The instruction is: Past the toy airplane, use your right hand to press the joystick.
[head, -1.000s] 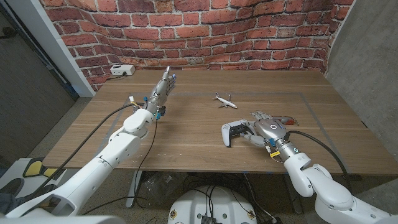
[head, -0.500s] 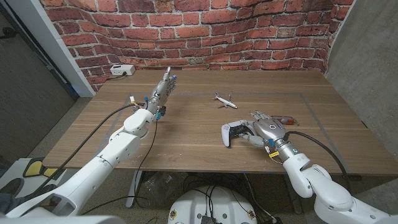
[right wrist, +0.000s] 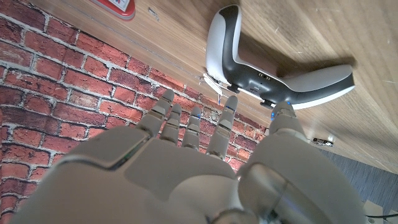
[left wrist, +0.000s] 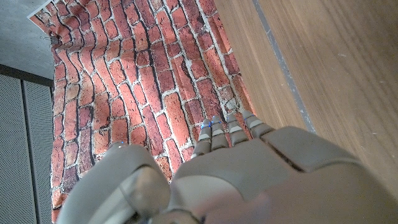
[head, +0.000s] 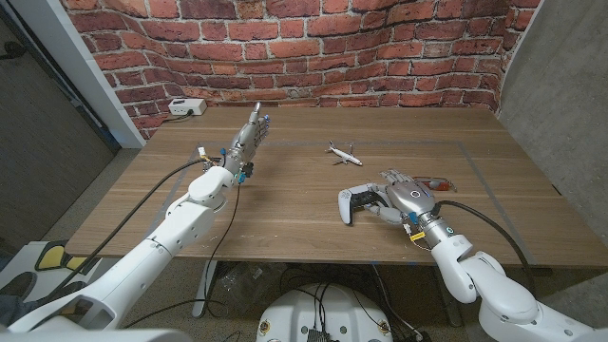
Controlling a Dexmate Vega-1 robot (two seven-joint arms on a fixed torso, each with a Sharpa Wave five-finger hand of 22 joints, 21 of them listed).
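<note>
My right hand [head: 407, 199] just beside white-and-black game controller [head: 357, 203], fingers [right wrist: 194, 124] spread, holding nothing, tips at controller's edge. Controller lies on wooden desk [head: 285, 204], nearer me than small white toy airplane [head: 341, 152]. Step: lining up over joystick, not yet pressed. Next: one fingertip down on stick; contact unclear. Left hand [head: 249, 138] far from controller, raised, fingers straight.

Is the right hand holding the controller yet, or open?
Open: the right hand has its fingers spread at the edge of the controller.
</note>
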